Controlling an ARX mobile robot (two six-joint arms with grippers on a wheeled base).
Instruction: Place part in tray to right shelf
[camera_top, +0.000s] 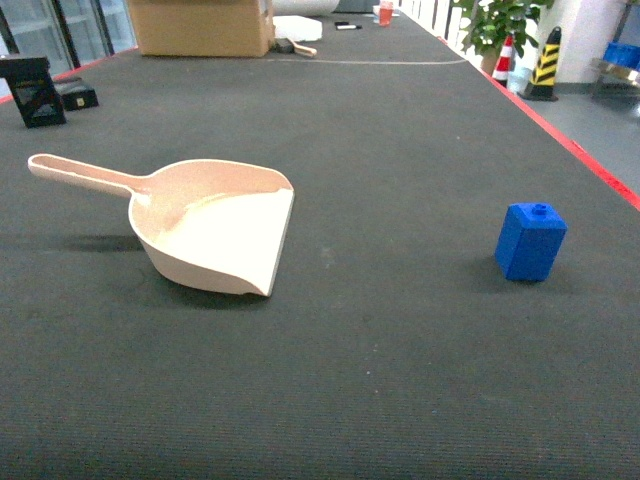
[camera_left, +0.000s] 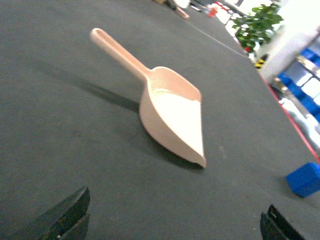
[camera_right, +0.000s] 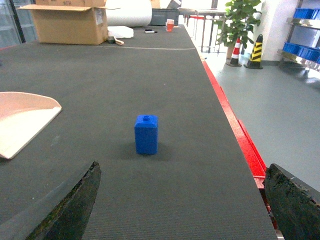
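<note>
The part (camera_top: 530, 241) is a small blue block with a knob on top, standing upright on the dark mat at the right. The tray (camera_top: 215, 225), a cream dustpan-shaped scoop, lies to the left with its handle pointing left and its flat lip facing the part. Neither gripper appears in the head view. My left gripper (camera_left: 176, 202) is open above the mat, short of the tray (camera_left: 172, 112), with the part (camera_left: 305, 180) at its far right. My right gripper (camera_right: 183, 167) is open and empty, with the part (camera_right: 146, 134) ahead of it and slightly left, and the tray's lip (camera_right: 20, 122) at the left. The right shelf is partly in view.
The table's red edge (camera_right: 235, 130) runs close to the right of the part, with floor beyond it. A cardboard box (camera_top: 200, 25) stands at the far end and black boxes (camera_top: 35, 90) at the far left. A plant (camera_top: 495, 25), striped cones (camera_top: 545, 65) and a rack of blue crates (camera_right: 302, 50) stand off the table.
</note>
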